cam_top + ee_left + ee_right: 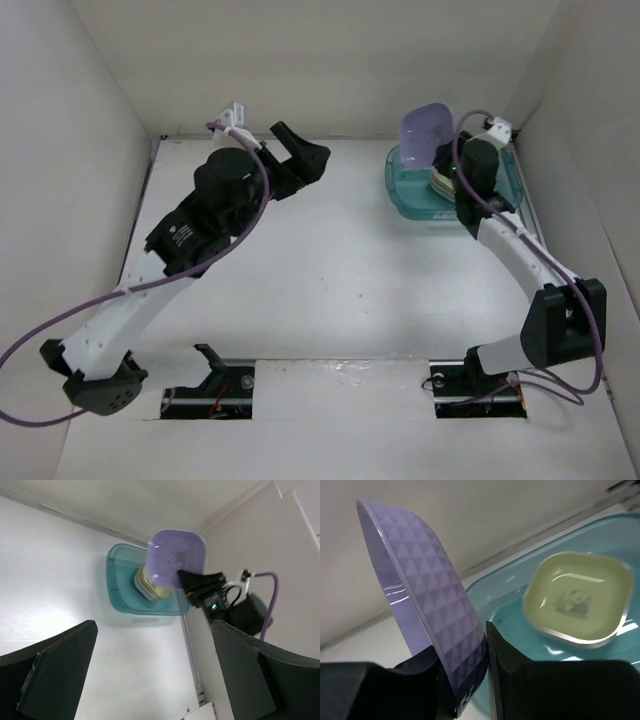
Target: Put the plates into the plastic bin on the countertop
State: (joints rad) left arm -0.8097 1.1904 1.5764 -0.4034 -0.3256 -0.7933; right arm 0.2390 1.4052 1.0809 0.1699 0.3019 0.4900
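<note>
A: Biggest first?
B: White surface, white walls round it. Left arm reaches over the back-left part, right arm runs up the right side to the bin.
A: Bin where?
B: Teal plastic bin at the back right of the surface, close to the rear wall. A stack of plates sits inside it. The top one is a cream plate, face up, with a dark print in its centre.
A: Plate in play?
B: Purple plate, stood on edge over the bin's rear-left part, higher than the stack. Its triangle-patterned underside shows in the right wrist view.
A: Touching the stack?
B: Can't tell. In the right wrist view it is to the left of the cream plate, with a gap between them.
A: Right hand?
B: Right hand is pinching the purple plate by its lower rim, one finger on each face. The rest of the plate stands up and away from the fingers.
A: Left hand?
B: Left hand is spread wide with nothing between the fingers, over the back-centre of the surface, well apart from the bin and pointed toward it.
</note>
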